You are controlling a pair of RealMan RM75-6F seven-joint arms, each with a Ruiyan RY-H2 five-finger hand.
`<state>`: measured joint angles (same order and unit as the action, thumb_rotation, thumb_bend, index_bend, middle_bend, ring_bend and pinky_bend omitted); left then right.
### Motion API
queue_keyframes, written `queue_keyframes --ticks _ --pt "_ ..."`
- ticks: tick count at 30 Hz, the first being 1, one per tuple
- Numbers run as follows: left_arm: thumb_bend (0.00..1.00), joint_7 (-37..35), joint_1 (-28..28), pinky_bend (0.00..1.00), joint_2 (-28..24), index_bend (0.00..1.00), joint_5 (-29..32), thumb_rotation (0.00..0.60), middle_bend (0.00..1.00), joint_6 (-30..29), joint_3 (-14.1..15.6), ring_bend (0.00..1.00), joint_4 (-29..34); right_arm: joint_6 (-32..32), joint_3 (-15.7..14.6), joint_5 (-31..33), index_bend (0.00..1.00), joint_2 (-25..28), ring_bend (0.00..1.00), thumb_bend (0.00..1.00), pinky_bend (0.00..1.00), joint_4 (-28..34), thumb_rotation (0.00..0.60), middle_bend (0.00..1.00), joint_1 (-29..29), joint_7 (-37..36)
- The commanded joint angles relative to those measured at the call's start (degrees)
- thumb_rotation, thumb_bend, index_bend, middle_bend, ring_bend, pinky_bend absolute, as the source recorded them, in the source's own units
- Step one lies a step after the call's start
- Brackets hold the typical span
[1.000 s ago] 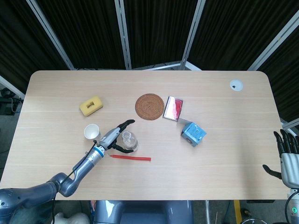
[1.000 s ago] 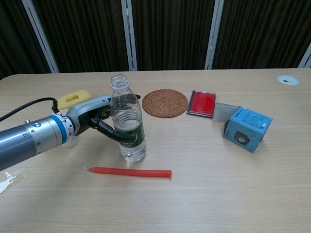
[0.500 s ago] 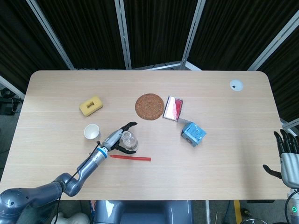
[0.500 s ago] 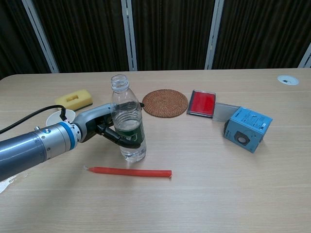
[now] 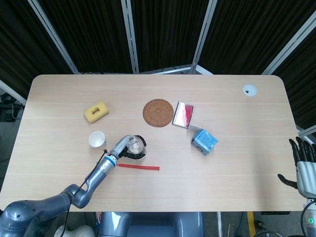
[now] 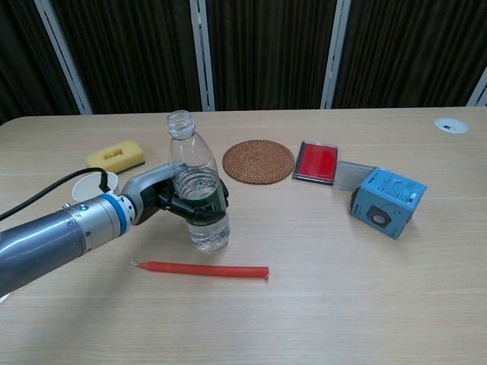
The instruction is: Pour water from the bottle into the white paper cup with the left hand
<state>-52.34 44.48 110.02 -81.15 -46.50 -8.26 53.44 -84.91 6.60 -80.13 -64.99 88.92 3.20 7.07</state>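
Closing since the earlier frame, left hand (image 6: 163,199) fingers (image 6: 199,205) now grip the bottle (image 6: 195,185) (upright on the wooden table (image 6: 342,289), dark curtains behind).

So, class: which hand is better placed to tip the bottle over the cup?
Left. The left hand already grips the bottle beside the white paper cup; the right hand sits off the table's right edge.

Clear bottle (image 6: 197,194) with green label, white cup (image 5: 97,139), yellow sponge (image 5: 96,111), red candle (image 6: 202,269), blue box (image 6: 387,201), brown woven coaster (image 6: 258,160)
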Motion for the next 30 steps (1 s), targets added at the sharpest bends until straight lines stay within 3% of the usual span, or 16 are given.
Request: queue_keyframes --ticks 1,8,15,19,22,30 --pt "0.50 0.9 0.0 0.36 -0.9 0.70 0.3 0.600 0.55 -0.3 -0.5 0.32 1.9 0.1 0.0 0.1 0.00 0.0 0.00 0.00 0.00 0.0 0.600 0.00 0.0 0.0" --pt "0.50 2.4 0.3 0.36 -4.5 0.70 -0.2 0.600 0.56 -1.4 -1.5 0.33 7.1 0.2 -0.1 0.2 0.00 0.0 0.00 0.00 0.00 0.0 0.600 0.00 0.1 0.0" --pt "0.50 8.5 0.9 0.37 -13.0 0.71 0.8 0.600 0.56 -1.8 -3.8 0.33 16.4 -0.2 -0.2 -0.1 0.00 0.2 0.00 0.00 0.00 0.4 0.600 0.00 -0.1 0.0" --pt "0.50 12.8 0.6 0.37 -21.4 0.71 2.6 0.600 0.56 -1.4 -5.8 0.33 21.3 -0.7 -0.4 -0.5 0.00 0.2 0.00 0.00 0.00 0.8 0.600 0.00 -0.3 0.4" --pt "0.51 13.5 -0.6 0.37 -27.5 0.71 3.8 0.600 0.56 -0.6 -6.0 0.33 22.8 -1.2 -0.7 -1.0 0.00 0.1 0.00 0.00 0.00 1.3 0.600 0.00 -0.5 1.1" --pt "0.52 8.0 -4.4 0.37 -33.2 0.71 2.8 0.600 0.56 -0.2 -2.7 0.33 17.1 -1.5 -1.1 -1.6 0.00 -0.2 0.00 0.00 0.00 1.6 0.600 0.00 -0.6 2.2"
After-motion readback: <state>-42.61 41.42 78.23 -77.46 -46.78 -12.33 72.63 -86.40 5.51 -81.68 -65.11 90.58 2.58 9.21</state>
